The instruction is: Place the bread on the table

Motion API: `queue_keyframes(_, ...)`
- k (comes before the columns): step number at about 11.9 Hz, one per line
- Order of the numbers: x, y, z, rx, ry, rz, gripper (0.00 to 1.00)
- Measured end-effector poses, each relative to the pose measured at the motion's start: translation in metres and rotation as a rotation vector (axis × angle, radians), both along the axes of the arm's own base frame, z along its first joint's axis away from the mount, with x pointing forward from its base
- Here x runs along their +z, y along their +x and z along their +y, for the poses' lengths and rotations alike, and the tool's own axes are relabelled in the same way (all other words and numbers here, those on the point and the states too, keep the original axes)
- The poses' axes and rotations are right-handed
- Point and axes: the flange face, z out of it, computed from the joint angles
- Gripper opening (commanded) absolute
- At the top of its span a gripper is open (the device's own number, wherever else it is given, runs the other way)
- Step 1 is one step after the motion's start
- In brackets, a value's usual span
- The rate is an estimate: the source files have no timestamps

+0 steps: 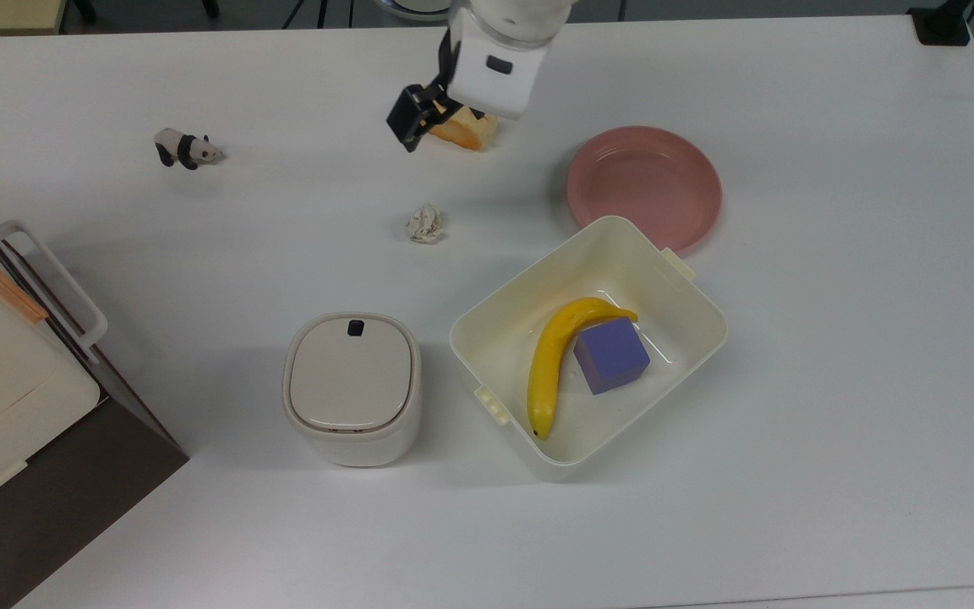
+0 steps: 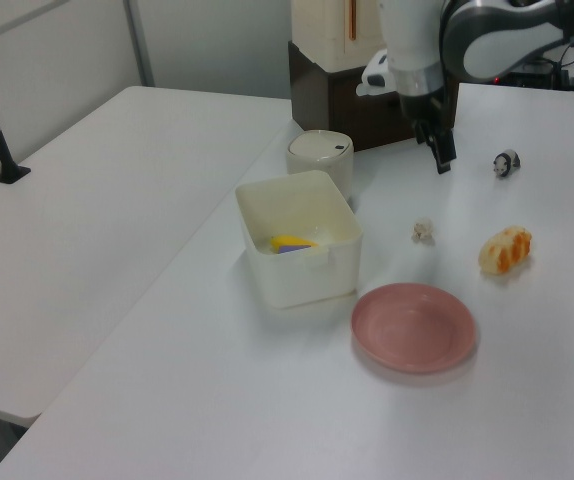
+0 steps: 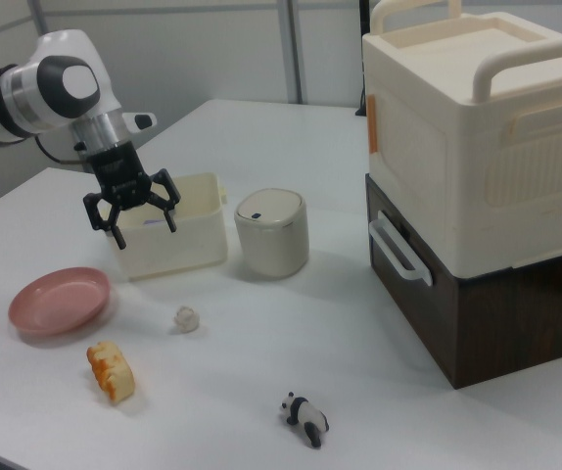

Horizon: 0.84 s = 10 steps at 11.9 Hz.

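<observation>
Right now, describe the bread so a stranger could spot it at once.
Find the round pink plate on the white table. In the right view, the bread lies just in front of it: an oblong, orange-brown loaf, unlike the nearby white paper ball.

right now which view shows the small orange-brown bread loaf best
The right view: the small orange-brown bread loaf lies unblocked on the white table, top and pale side both visible. The left view also shows it clear, but farther off. In the top view the arm's white body covers part of it; the open pincer hangs above the table.
</observation>
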Motion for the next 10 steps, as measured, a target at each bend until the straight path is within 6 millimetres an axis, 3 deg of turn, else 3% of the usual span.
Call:
queue_keyframes(3, 0.031, 0.012, -0.019, -0.064, 0.071, -0.055, 1.00)
queue_keyframes(4, 0.055, 0.019, -0.040, -0.123, 0.130, -0.097, 1.00)
queue_keyframes(7, 0.101, 0.027, -0.088, -0.316, 0.206, -0.137, 1.00)
queue_keyframes(10, 0.111, 0.039, -0.106, -0.562, 0.204, -0.208, 1.00)
